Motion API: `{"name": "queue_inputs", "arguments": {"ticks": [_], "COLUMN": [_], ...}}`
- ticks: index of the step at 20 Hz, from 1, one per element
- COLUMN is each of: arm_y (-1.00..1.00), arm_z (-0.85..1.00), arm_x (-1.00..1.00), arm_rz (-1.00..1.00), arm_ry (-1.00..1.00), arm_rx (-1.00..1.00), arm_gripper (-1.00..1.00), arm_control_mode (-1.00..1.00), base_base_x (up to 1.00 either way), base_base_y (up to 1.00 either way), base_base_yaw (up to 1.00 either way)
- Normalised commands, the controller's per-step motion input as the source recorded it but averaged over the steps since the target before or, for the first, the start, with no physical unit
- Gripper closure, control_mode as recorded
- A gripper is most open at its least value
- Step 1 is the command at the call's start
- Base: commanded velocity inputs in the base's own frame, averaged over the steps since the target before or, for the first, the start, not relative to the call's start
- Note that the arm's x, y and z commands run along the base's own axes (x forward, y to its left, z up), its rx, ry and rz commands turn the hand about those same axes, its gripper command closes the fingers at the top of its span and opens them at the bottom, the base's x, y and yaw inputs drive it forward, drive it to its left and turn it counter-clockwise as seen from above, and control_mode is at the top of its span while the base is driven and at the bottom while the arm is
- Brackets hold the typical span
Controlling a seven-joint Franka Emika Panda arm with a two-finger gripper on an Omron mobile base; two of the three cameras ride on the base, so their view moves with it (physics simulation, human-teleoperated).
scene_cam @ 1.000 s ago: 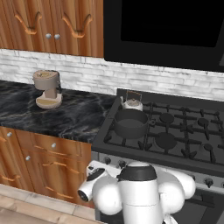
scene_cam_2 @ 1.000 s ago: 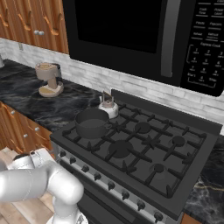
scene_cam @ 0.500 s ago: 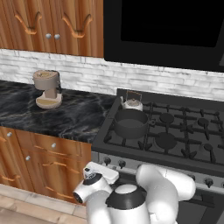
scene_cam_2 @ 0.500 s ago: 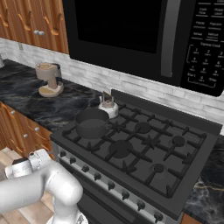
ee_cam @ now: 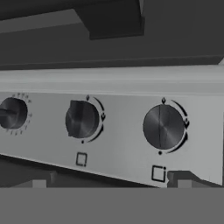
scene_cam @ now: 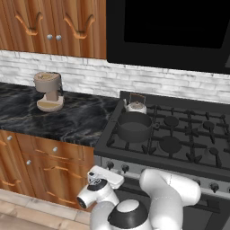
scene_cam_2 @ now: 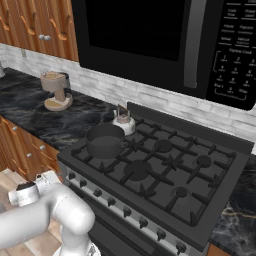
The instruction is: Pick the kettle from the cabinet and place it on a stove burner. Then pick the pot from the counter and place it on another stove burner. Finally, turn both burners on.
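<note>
The silvery kettle [scene_cam: 135, 106] [scene_cam_2: 123, 122] stands on the stove's back-left burner. Just in front of it, the dark grey pot [scene_cam: 134, 127] [scene_cam_2: 105, 141] sits on the front-left burner. My gripper [scene_cam: 104, 176] [scene_cam_2: 44, 181] hangs low in front of the range's left end, facing the silver knob panel [ee_cam: 122, 144]. In the hand view its fingertips [ee_cam: 39, 183] stand wide apart, open with nothing between them. Three dark knobs face it: left [ee_cam: 13, 113], middle [ee_cam: 82, 119] and right [ee_cam: 163, 127]. The wooden wall cabinet [scene_cam: 54, 27] has its doors shut.
A beige coffee machine [scene_cam: 48, 91] [scene_cam_2: 55, 90] stands on the black marble counter [scene_cam: 72, 119] left of the range. Other burners [scene_cam: 171, 143] [scene_cam_2: 163, 146] carry nothing. A black microwave [scene_cam_2: 150, 35] hangs over the stove. Wooden drawer units [scene_cam: 40, 166] lie left of my hand.
My elbow has swung down and to the left while the hand stays low at the stove's front, edging slightly toward the knob panel. Kettle and pot have not moved.
</note>
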Motion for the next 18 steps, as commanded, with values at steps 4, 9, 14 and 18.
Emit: {"name": "queue_inputs", "arguments": {"ticks": [4,9,14,18], "arm_y": [-0.03,0.00,0.00,0.01], "arm_z": [0.01,0.00,-0.06,-0.11], "arm_x": [0.10,0.21,0.15,0.15], "arm_rz": [0.00,0.00,0.00,0.00], "arm_ry": [0.00,0.00,0.00,0.00], "arm_rx": [0.00,0.00,-0.02,-0.02], "arm_gripper": [-1.00,-1.00,-1.00,-1.00], "arm_control_mode": [-1.00,-1.00,-1.00,-1.00], "base_base_x": [0.00,0.00,0.00,0.00], "base_base_y": [0.00,0.00,0.00,0.00], "base_base_yaw": [0.00,0.00,0.00,0.00]}}
